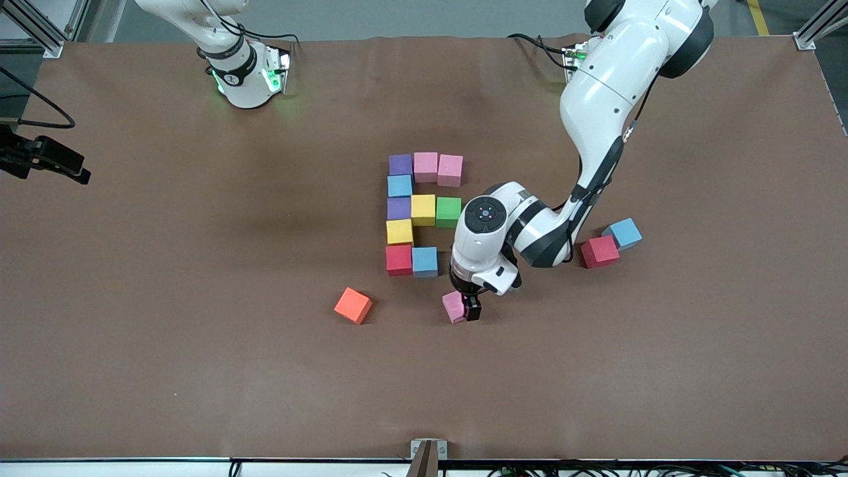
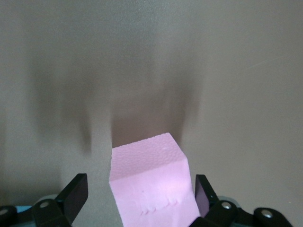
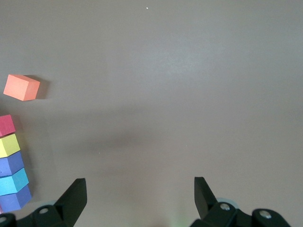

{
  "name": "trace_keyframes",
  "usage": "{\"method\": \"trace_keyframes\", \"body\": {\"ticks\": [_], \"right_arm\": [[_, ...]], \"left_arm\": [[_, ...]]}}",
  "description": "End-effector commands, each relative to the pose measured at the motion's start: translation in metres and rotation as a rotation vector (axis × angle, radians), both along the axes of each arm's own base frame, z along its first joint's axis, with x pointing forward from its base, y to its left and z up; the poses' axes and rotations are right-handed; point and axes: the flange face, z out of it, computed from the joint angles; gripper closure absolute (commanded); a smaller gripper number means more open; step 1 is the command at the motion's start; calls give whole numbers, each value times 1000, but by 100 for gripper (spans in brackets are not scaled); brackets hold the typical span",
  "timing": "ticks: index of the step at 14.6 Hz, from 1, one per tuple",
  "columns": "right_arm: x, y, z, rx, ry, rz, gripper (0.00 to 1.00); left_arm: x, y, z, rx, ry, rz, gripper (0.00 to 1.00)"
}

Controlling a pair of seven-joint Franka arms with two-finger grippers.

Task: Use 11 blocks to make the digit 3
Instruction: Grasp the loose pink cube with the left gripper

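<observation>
Ten blocks lie touching in a figure at mid-table: purple [image 1: 400, 164], pink [image 1: 425, 166] and pink [image 1: 450, 170] farthest from the front camera, then light blue [image 1: 399, 185], purple [image 1: 398, 208], yellow [image 1: 423, 209], green [image 1: 448, 212], yellow [image 1: 399, 232], red [image 1: 399, 260] and light blue [image 1: 424, 262]. Nearer the camera a loose pink block [image 1: 454, 307] [image 2: 149, 184] rests on the table. My left gripper [image 1: 462, 309] [image 2: 142, 198] is down around it, open, with a gap at one finger. My right gripper [image 3: 139, 198] hangs open over bare table.
An orange cube [image 1: 352, 305] [image 3: 21, 87] sits beside the pink block toward the right arm's end. A red cube [image 1: 599, 252] and a light blue cube [image 1: 623, 233] lie toward the left arm's end, beside the left arm's elbow.
</observation>
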Motion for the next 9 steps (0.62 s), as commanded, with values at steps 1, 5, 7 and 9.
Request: {"method": "trace_keyframes", "body": {"ticks": [1,5,7,9], "right_arm": [[-3,-2,1,14,19,-18,0],[-3,0,-2,13,36,-15,0],[-9,-2,-4,20,78,-20,0],[-10,2,-4,21,80,-13,0]], "left_arm": [[5,-2,-3,-9,-5,-10,0],[3,-3,-12,-5,4,-13,7],[3,-2,-15,-6,6,-14,41],[3,-2,-13,-5,2,-21,67]]}}
